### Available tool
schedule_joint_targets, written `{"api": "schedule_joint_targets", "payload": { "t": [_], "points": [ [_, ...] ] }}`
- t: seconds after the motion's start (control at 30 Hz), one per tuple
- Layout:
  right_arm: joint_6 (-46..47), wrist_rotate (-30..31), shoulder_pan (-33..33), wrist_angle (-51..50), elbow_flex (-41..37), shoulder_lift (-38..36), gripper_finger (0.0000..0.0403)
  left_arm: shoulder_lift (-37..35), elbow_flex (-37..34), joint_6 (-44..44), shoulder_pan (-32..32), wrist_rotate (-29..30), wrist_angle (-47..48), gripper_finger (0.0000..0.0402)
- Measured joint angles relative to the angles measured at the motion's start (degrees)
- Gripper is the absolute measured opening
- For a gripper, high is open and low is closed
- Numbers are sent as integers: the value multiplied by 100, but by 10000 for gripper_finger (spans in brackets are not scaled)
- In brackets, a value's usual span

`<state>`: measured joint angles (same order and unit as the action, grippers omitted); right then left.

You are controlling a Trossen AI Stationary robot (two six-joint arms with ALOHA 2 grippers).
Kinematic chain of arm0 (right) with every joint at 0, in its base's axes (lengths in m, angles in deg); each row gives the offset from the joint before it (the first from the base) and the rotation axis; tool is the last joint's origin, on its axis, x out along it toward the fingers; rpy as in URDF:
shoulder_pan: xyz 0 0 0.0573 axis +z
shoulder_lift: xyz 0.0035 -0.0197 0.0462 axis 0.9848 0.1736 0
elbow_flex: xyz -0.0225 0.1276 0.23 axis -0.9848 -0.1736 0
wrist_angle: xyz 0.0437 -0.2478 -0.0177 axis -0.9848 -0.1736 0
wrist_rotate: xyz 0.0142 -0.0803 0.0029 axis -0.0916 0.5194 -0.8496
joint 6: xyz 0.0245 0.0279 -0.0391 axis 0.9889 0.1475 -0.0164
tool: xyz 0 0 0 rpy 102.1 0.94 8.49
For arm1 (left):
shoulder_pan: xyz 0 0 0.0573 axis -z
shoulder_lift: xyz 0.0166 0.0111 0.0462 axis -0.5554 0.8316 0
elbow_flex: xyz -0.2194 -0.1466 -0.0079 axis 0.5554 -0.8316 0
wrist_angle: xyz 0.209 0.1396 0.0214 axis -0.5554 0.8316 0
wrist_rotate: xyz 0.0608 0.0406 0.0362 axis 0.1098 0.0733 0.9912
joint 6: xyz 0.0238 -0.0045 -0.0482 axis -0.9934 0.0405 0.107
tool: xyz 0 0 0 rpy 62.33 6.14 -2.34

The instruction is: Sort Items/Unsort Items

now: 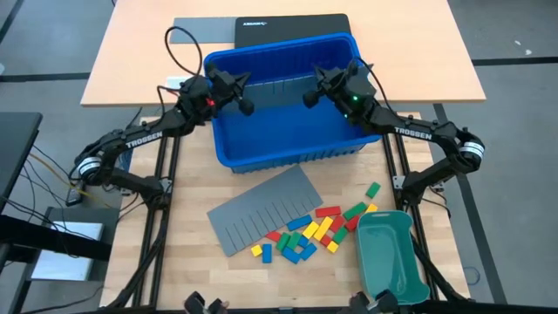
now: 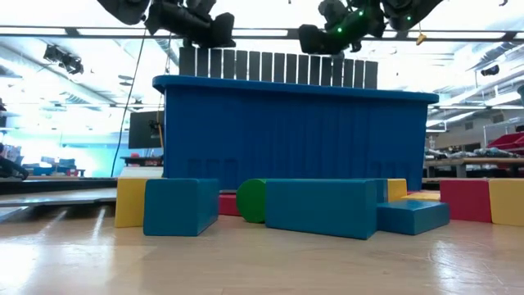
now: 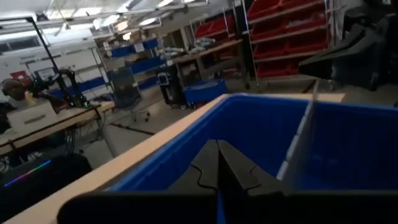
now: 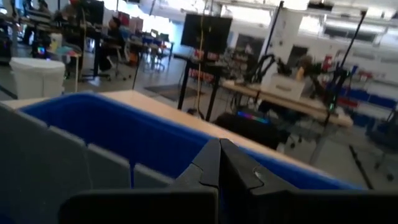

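Note:
The items, small red, yellow, green and blue blocks (image 1: 314, 231), lie loose on the table near its front edge; the low view shows them close up (image 2: 319, 205). Neither gripper is near them. My left gripper (image 1: 247, 106) is shut and empty, level over the left part of a blue bin (image 1: 261, 155). My right gripper (image 1: 309, 98) is shut and empty too, level over the bin's right part. Both hover above the bin's rim (image 2: 217, 37) (image 2: 315, 39). In the wrist views the shut fingertips (image 3: 217, 155) (image 4: 219, 155) point across the bin's inside.
A grey slotted divider (image 1: 279, 87) stands upright across the bin between the two grippers. A second grey slotted sheet (image 1: 261, 209) lies flat in front of the bin. A teal tray (image 1: 390, 262) sits at the front right. A black flat device (image 1: 292, 26) lies behind the bin.

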<state>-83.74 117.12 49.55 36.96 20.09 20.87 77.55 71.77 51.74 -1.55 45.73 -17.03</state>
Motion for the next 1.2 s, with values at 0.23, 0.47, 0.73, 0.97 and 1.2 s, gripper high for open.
{"api": "schedule_joint_targets", "payload": {
  "t": [0.23,0.47,0.73,0.97,1.2],
  "points": [
    [312,-17,-77,-345,0,0,0,-2,-167,20,0,19,24,5],
    [487,-5,-129,-353,-286,4,0,-2,-458,26,0,155,-36,5],
    [740,-6,-193,-84,-697,4,0,-1,-773,52,0,267,-163,5],
    [798,-213,-206,-32,-913,2,0,-2,-1015,147,0,264,-181,5],
    [958,-208,-277,116,-1103,2,0,-2,-1258,232,0,264,-383,5]
  ]
}}
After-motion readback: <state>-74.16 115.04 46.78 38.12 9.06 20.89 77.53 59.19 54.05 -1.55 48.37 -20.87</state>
